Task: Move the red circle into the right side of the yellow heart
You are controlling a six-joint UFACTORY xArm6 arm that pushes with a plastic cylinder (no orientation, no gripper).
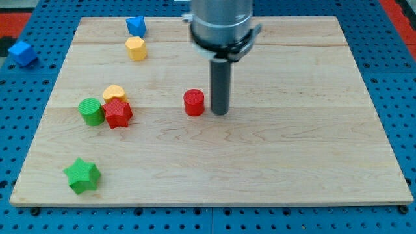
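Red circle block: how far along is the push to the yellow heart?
Done: my tip sits just at the view's right of the red circle block, placed to push leftward. In hand: that push. Left: nearly everything; the circle is well apart from the yellow heart block, with bare wooden board between, and the red star block adjoins the heart.

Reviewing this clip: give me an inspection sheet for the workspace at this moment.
Surface: wooden board on a blue pegboard.
Job's things: red circle mid-board; yellow heart far to its left in the view, with red star touching its lower edge.
Clutter: green cylinder beside the red star, green star, yellow hexagon, blue block, another blue block off the board.
Grippers: none; my tip is just right of the red circle.
Cables: nothing seen.
Surroundings: red strip at top right.
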